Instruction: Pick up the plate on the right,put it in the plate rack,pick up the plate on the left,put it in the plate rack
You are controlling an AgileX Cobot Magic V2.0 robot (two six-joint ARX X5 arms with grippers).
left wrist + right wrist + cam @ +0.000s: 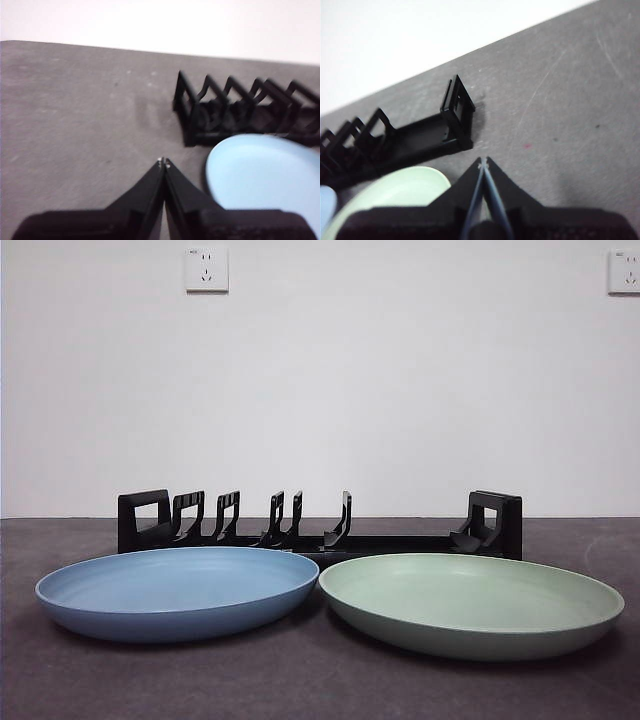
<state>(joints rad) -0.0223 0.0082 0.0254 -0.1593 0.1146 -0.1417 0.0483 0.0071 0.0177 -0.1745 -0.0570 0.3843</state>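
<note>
With both the left gripper (163, 161) and right gripper (483, 161) closed and empty, the green plate (470, 602), flat and touching the blue plate (178, 590), may slide against it or knock the plate rack (320, 525) when grasped.

Matt smooth plates (470, 605), black plastic rack (320, 525), rough grey tabletop (300, 680)

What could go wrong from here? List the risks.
1. The green plate and blue plate lie rim to rim, so lifting the green one may nudge the blue.
2. Both lie flat; a rim grasp could slip.
3. The rack sits right behind them, so a tilted plate could knock it.
</note>
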